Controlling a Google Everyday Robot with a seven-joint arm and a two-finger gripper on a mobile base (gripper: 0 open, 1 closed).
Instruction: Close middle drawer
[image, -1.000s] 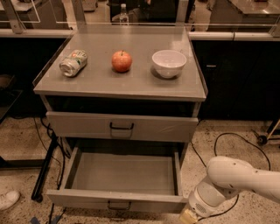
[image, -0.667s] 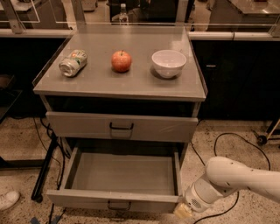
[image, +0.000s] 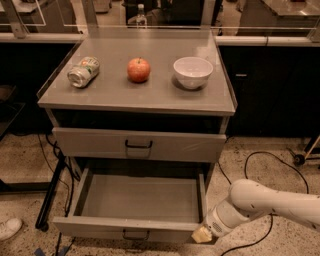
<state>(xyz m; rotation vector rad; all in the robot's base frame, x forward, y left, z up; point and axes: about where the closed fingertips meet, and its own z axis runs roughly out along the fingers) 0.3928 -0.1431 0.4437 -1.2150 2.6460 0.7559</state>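
The middle drawer (image: 135, 202) of the grey cabinet stands pulled far out, its long grey interior empty. Its low front panel (image: 90, 230) carries a small dark wire pull (image: 135, 235) at centre. My gripper (image: 201, 235) is at the end of the white arm (image: 270, 202), low at the right. It sits right at the right end of the drawer's front panel. Above the open drawer, the top drawer front (image: 170, 146) with a black handle (image: 138, 145) is pushed in.
On the cabinet top (image: 150, 97) lie a tipped can (image: 83, 72), a red apple (image: 138, 69) and a white bowl (image: 192, 72). Cables (image: 255, 165) trail on the speckled floor at the right. A black stand leg (image: 50, 195) runs beside the cabinet's left. A shoe (image: 9, 228) shows at lower left.
My arm has swung left and a little down, bringing the gripper from above the floor at the right to the right end of the drawer front. The drawer has not visibly moved.
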